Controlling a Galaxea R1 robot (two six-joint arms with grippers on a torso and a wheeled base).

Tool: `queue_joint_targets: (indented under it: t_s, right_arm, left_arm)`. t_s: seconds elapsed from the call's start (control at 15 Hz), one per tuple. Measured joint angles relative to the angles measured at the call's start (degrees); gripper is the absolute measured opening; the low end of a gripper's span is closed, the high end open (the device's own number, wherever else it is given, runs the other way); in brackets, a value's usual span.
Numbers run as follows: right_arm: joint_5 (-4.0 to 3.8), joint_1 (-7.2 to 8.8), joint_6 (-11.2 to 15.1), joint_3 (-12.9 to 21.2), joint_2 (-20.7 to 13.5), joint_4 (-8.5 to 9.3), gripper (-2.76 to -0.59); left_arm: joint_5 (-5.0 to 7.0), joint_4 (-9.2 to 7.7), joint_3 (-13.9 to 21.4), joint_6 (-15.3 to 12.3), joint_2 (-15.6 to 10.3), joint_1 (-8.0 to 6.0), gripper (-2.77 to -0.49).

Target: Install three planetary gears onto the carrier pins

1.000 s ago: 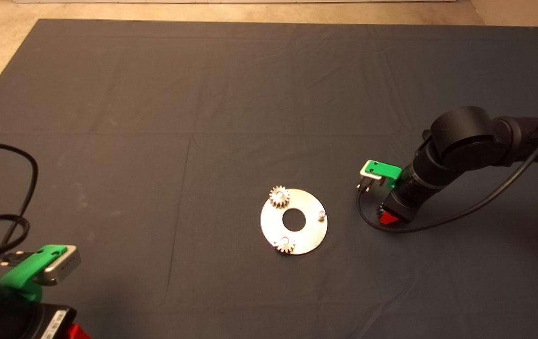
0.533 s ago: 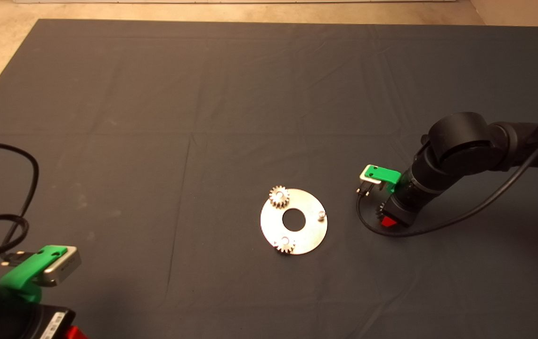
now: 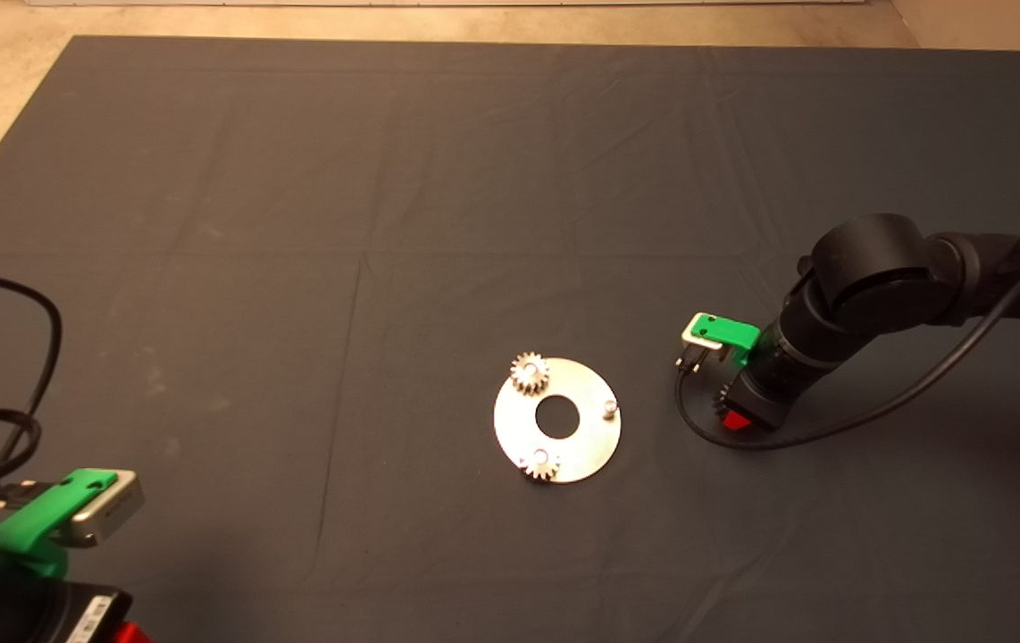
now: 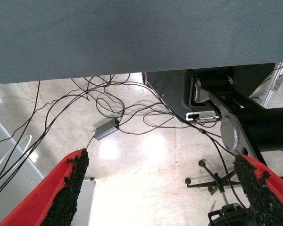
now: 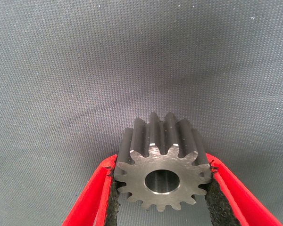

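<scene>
A shiny round disc with a large central hole lies on the dark mat in the head view. Two silver planetary gears sit on carrier pins: one at the disc's far left, one at its near edge. The third pin, on the disc's right side, is bare. Right of the disc, low over the mat, my right gripper is shut on a darker grey gear, its pads pressing the teeth on both sides. My left gripper is parked at the lower left, open.
A black cable hangs in a loop from the right wrist camera, above the mat. The left wrist view looks past the mat's edge at the floor, with cables and a stand.
The right gripper with the grey gear shifted slightly, then held still. The left arm edged a little toward the lower left. Disc and seated gears have not moved.
</scene>
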Motion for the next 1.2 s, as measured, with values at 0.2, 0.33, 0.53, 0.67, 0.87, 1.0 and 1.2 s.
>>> queue_joint_targets:
  t_s: [0.2, 0.33, 0.53, 0.67, 0.87, 1.0, 1.2]
  right_arm:
    - [-0.01, -0.02, 0.0, 0.1, 0.0, -0.04, -2.28]
    - [-0.06, -0.16, 0.6, 0.4, 0.1, -0.04, -2.28]
    - [-0.19, -0.19, 1.2, 0.5, 0.8, -0.04, -2.31]
    - [-0.09, -0.26, 1.9, 0.7, 2.0, -0.02, -2.31]
    - [0.02, 0.06, 3.3, 0.7, 3.6, 0.27, -2.31]
    - [-0.01, 1.09, 3.9, 0.7, 5.3, 0.77, -2.31]
    - [-0.01, 3.06, 4.1, 0.7, 7.7, 2.28, -2.31]
  left_arm:
    - [0.02, 0.0, 0.0, 0.3, -0.7, 0.0, -1.08]
    - [0.02, 0.0, 0.0, 0.4, -0.7, 0.0, -1.08]
    - [0.0, -0.01, 0.0, 0.5, -0.8, 0.0, -1.08]
    - [0.02, -0.01, 0.0, 0.5, -0.8, 0.0, -1.08]
    - [0.0, -0.01, 0.0, 0.6, -0.8, 0.0, -1.08]
    - [0.0, -0.01, 0.0, 0.6, -0.8, 0.0, -1.08]
    - [0.02, -0.17, 0.0, 0.6, -0.8, 0.0, -1.08]
